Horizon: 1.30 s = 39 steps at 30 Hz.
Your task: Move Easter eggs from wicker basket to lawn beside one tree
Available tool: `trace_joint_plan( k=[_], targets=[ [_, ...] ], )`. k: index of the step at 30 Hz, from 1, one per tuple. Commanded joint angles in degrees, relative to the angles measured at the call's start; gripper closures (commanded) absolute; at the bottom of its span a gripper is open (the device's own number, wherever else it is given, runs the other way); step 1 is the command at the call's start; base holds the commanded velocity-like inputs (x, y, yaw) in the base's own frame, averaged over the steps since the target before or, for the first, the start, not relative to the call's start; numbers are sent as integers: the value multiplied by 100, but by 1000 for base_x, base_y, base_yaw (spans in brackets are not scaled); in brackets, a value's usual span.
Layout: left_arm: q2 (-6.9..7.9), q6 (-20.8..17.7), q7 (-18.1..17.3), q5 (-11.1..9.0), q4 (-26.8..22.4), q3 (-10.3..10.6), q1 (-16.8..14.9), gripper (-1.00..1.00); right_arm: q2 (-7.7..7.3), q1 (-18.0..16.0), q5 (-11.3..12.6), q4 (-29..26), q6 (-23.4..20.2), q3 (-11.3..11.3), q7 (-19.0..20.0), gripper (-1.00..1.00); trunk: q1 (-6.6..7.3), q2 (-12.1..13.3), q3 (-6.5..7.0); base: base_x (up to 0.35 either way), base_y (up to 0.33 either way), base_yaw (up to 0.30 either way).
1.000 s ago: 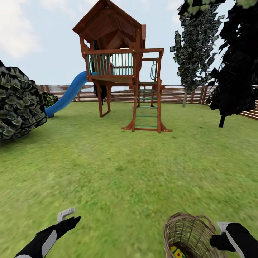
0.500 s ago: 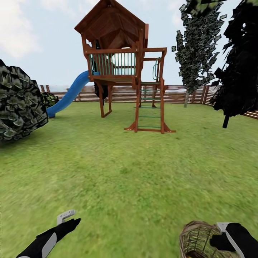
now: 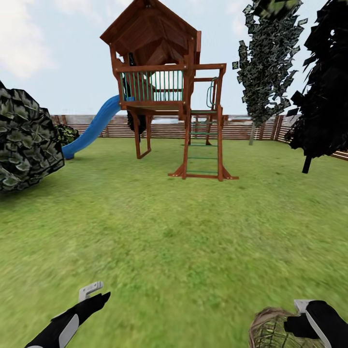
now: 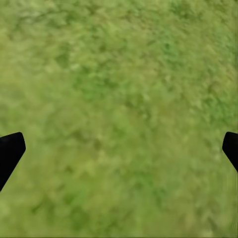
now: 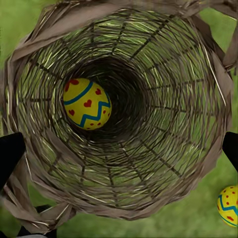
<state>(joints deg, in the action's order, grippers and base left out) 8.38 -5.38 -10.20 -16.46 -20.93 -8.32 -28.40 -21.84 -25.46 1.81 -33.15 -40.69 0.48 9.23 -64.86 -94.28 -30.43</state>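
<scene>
- The rounded dark shrub (image 3: 26, 140) bulges in at the head view's left edge, well to the left of the play tower (image 3: 164, 92).
- The blue slide (image 3: 92, 126) runs down from the tower's left side to the lawn (image 3: 169, 232).
- The left pincer (image 3: 92, 296) hangs low over bare grass, well in front of the tower. In the left wrist view its two dark fingertips (image 4: 11, 151) sit at opposite edges, spread wide with only grass between them; it holds nothing.
- A wide stretch of open lawn lies between the pincers and the tower's ladder foot.
- A brown slat fence (image 3: 159, 126) closes the garden behind the tower.
- A narrow dark columnar tree (image 3: 265, 67) stands right of the tower by the fence, and an almost black tree (image 3: 321, 82) stands further right at the view's edge.
- The wicker basket (image 3: 275, 331) sits at the head view's bottom edge, far in front of the tower, cut off by the frame.
- The right pincer (image 3: 299, 314) is just beside the basket's rim. In the right wrist view its fingertips (image 5: 10, 153) stand wide apart on either side of the basket's mouth (image 5: 119, 29), gripping nothing.
- One Easter egg (image 5: 87, 103) rests against the inner wall of the basket.
- A second egg (image 5: 228, 204) lies on the grass just outside the basket, partly cut by the frame edge.
</scene>
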Motion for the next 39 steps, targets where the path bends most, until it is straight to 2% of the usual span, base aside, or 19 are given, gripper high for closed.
trace_joint_plan(
  k=[1, 12, 24, 39],
  targets=[
    [-3, -57, -35, -51, -8, -38, -1, -100, 0, -2, 15, -7, -27, 5, 8, -100, -2, -3, -6, 273, 0, 0],
    [-9, -35, -35, -59, -8, -47, -2, -100, 4, -2, 12, -8, -27, 5, 8, -100, -2, -3, -6, 77, 0, 0],
    [-12, -66, -34, -60, -8, -47, -4, -100, -39, -2, 19, -9, -31, -4, 8, -100, -266, -484, -222, 0, 0, 0],
    [-12, -86, -34, -68, -8, -47, -3, -100, -5, -2, 19, -12, -27, 4, 1, -100, -595, -1086, -491, 0, 0, 0]
  ],
)
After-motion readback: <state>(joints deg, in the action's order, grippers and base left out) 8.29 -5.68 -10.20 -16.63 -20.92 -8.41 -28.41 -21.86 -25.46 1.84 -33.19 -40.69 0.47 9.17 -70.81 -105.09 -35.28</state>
